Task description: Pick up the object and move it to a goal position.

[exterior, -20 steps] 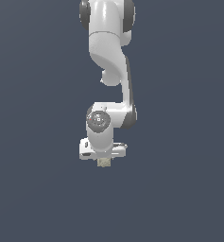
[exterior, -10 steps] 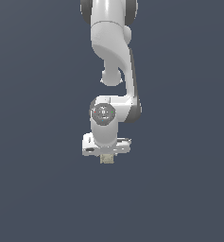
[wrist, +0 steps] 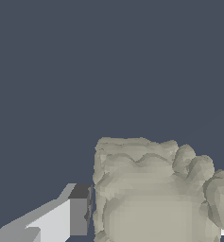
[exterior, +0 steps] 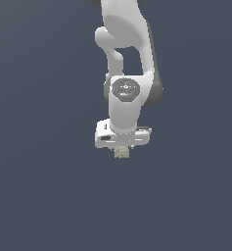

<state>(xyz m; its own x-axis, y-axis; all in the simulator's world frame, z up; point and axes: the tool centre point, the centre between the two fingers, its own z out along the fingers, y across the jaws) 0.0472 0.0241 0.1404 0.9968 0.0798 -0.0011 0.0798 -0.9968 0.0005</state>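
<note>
A bare simulated workspace, not a home, kitchen or workshop: a flat, uniform slate-grey backdrop fills both views with no walls, furniture or fixtures. Against it hangs only a smooth white robot arm (exterior: 125,98), rendered without texture, and beneath it a blocky, coarsely modelled beige object (exterior: 121,152), marks of computer-generated imagery.

Block under the pincer, mid-frame.
The lumpy block (exterior: 121,152) sits directly beneath the pincer (exterior: 121,147), just below centre of the exterior view.
</note>
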